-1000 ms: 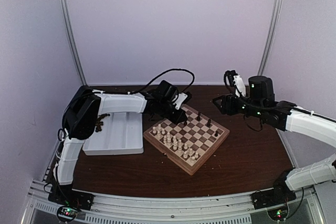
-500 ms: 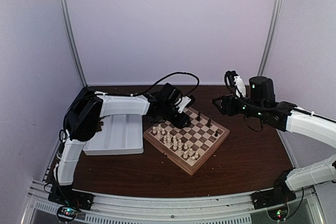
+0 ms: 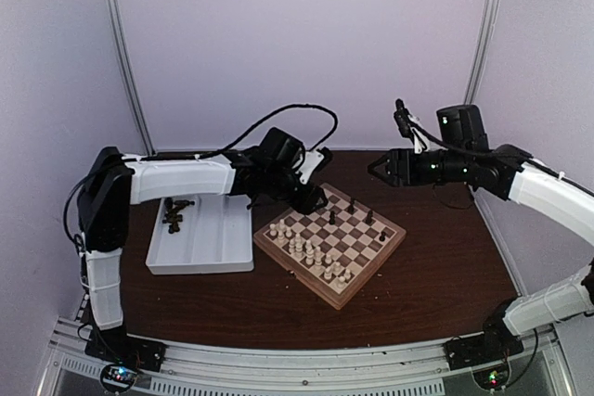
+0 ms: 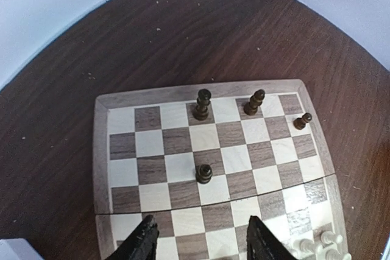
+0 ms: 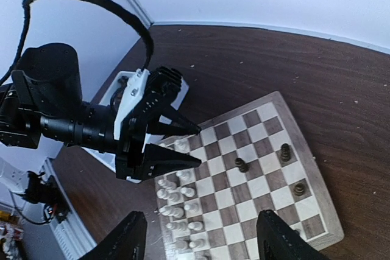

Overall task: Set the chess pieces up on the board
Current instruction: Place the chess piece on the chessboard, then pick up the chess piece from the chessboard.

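Observation:
The board (image 3: 376,269) lies mid-table, turned like a diamond. Several dark chess pieces stand on its far half: a pawn (image 4: 203,173) alone just ahead of my left gripper (image 4: 200,226), two taller ones (image 4: 202,104) (image 4: 255,102) in the far row, and a small one (image 4: 302,120) at the right. My left gripper (image 3: 311,199) hovers over the board's far-left edge, open, with nothing between its fingers. More dark pieces (image 3: 174,215) lie in the white tray. My right gripper (image 3: 379,169) hangs high beyond the board's far-right side, open and empty.
Cream-white pieces (image 3: 306,248) crowd the board's near-left rows. The white compartment tray (image 3: 200,266) sits left of the board, nearly touching it. A black cable (image 3: 278,118) arches over the left arm. Bare brown table surrounds the board.
My left gripper has opened, left a dark pawn standing on the board, and drawn back up and to the left. The right arm has risen and swung slightly left.

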Available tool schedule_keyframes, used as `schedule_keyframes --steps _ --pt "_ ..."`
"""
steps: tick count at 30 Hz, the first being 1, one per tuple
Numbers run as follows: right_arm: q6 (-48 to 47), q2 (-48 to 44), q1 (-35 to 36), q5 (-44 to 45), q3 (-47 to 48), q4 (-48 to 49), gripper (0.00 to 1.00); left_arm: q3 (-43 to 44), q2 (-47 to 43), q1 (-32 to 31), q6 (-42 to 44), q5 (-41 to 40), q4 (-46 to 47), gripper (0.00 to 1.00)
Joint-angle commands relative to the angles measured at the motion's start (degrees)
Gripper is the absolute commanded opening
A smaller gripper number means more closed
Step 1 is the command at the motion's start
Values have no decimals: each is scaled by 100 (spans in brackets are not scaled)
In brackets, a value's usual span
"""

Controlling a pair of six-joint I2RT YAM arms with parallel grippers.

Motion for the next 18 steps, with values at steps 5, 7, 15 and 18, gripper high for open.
schedule_keyframes --steps 5,7,15,18 --pt "779 451 -35 -1051 684 -1008 64 -1244 -1813 6 -37 -1078 302 51" --pt "820 556 -29 -937 725 -984 64 -1469 -2157 6 -65 -1476 132 51" --pt "747 1501 -9 -821 1114 -1146 59 -2777 -3767 52 -149 -2468 -168 55" --pt "491 1830 90 -319 1421 -1533 57 -3241 -4349 138 -372 -2776 -330 56"
